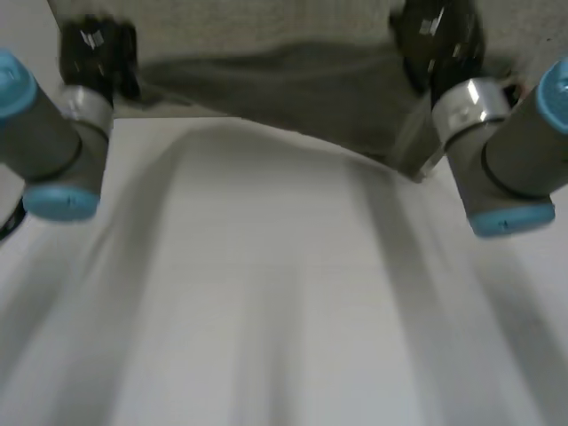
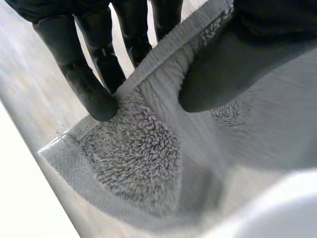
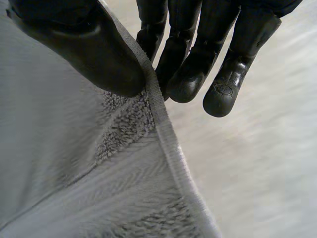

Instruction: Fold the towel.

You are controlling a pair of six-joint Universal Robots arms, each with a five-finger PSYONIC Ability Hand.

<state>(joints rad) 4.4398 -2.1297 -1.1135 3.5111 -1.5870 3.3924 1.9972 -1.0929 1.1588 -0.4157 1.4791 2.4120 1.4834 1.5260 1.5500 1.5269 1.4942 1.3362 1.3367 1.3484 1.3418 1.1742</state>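
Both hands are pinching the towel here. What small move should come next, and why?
Probably carry both hands away from the robot and lower the held edge: the left hand and right hand each pinch the towel edge, and the lifted part sags between them.

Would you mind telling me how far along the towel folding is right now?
Grasping looks done: the left hand pinches the towel near a corner, and the right hand pinches its hemmed edge. In hand: the towel's near edge is held up off the table between them. Left: laying it over and flattening it; no finished fold shows.
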